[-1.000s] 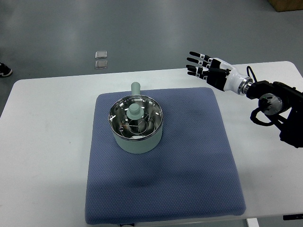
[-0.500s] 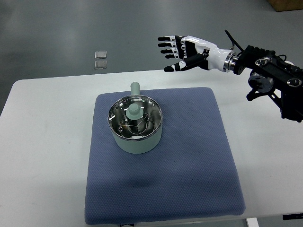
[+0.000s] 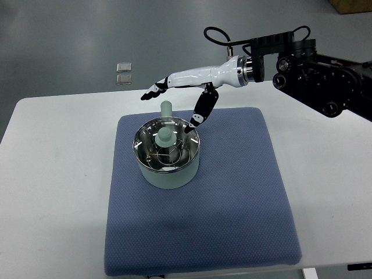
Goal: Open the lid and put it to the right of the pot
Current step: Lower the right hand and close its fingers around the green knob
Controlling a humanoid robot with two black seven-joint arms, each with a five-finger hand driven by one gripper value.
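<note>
One robot hand point(image 3: 174, 96), the right, hovers with fingers spread and empty above the pot point(image 3: 167, 154). Its lid point(image 3: 165, 142), probably glass, looks stiff, slippery; grip the knob point(image 3: 164, 137).

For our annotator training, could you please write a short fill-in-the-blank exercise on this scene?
1. The pot stands on a ____ mat.
2. The lid, with its round knob, is ____ the pot.
3. The hand above the pot belongs to the robot's ____ arm.
4. That hand's fingers are spread and hold ____.

Missing words: blue; on; right; nothing
</note>
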